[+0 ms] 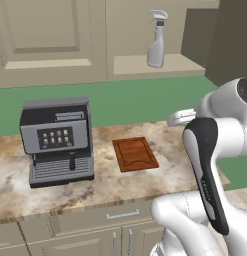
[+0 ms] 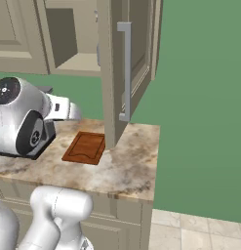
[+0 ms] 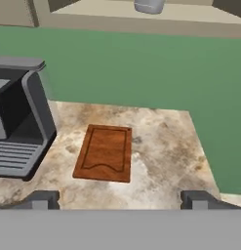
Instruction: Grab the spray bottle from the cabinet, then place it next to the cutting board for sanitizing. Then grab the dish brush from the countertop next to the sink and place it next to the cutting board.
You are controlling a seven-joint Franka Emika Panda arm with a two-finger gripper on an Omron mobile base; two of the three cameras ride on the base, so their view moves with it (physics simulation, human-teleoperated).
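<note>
In the left base view the spray bottle [image 1: 156, 40] stands upright on the shelf of the open cabinet [image 1: 160, 64], well above the cutting board [image 1: 135, 154], so I judge step 1, fetching the bottle, is not yet done. The right base view adds the cabinet door's long handle [image 2: 125, 71]. In the hand view the gripper [image 3: 120, 199] is spread wide and empty above the countertop [image 3: 166, 146], so next it must rise to the shelf.

spray bottle [image 1: 157, 41] upright on the shelf inside the cabinet [image 1: 160, 66], above cutting board [image 1: 135, 154] flat on countertop [image 1: 170, 172], coffee machine [image 1: 57, 141] just left.
</note>
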